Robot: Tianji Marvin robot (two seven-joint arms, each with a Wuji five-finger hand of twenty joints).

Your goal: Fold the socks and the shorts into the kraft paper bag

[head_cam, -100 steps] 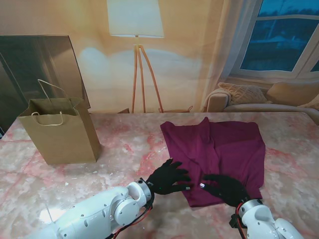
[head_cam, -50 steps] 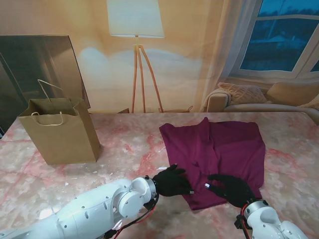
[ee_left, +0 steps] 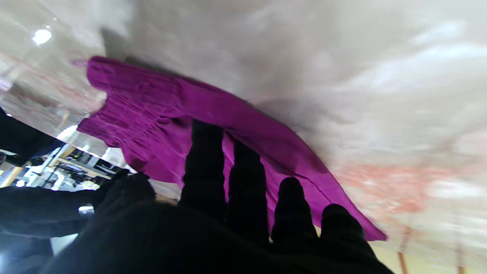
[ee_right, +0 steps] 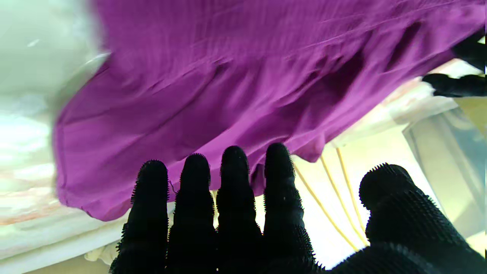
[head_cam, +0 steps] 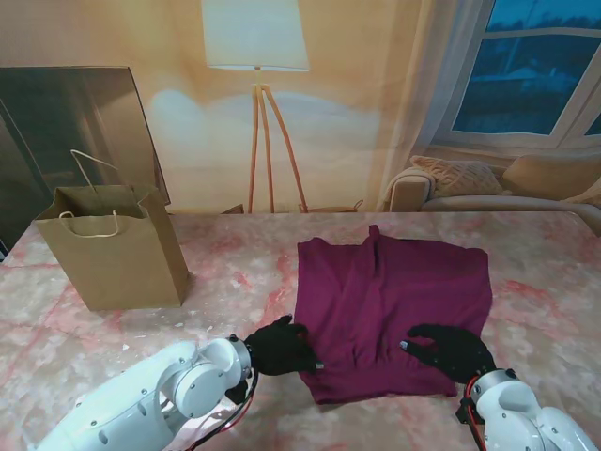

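The maroon shorts (head_cam: 390, 305) lie spread flat on the marble table, right of centre. My left hand (head_cam: 282, 348) rests at their near left corner, fingers (ee_left: 205, 167) stretched flat along the cloth's edge (ee_left: 266, 137). My right hand (head_cam: 453, 349) hovers just above the near right part of the shorts (ee_right: 236, 76), fingers (ee_right: 234, 179) straight and together, thumb apart. Neither hand has cloth closed in its grip. The kraft paper bag (head_cam: 113, 249) stands upright and open at the far left, well away from both hands. No socks show in any view.
The pink-veined marble table (head_cam: 235, 282) runs wide between bag and shorts. Behind its far edge hangs a printed backdrop with a floor lamp (head_cam: 258, 56), a sofa and a window. A dark panel (head_cam: 66, 113) leans behind the bag.
The shorts have slid to the left and turned squarer to me. My left hand drew back leftward to their near left corner. My right hand shifted a little to the right.
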